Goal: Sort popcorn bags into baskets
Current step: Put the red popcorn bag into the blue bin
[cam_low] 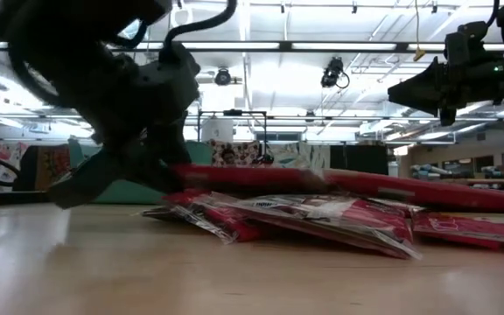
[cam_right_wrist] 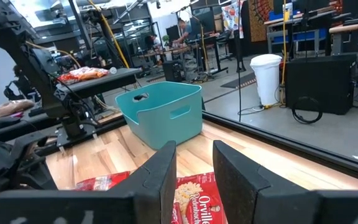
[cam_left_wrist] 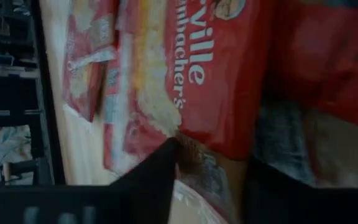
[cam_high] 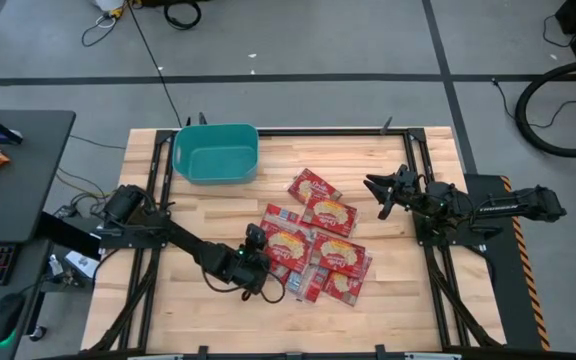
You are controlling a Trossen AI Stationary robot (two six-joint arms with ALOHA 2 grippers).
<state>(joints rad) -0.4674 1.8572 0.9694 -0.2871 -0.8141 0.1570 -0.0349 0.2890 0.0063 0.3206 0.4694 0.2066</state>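
**Risk of dragging or double-grabbing from the pile**

Left gripper down at the pile's left edge, fingers parted around the rim of one red bag but not visibly closed on it. Right gripper waiting in the air beside the pile, fingers slightly apart, holding nothing. Bags heaped and overlapping near the table's middle, well apart from the tub, nothing seen inside it yet.

Likely trouble: overlapping packets, so a pinch here could catch two at once, or only a thin seam and slip on the lift. Slick flat film, easy to push along the wood instead of picking up. Long carry to the tub, so a weak hold could drop the bag short
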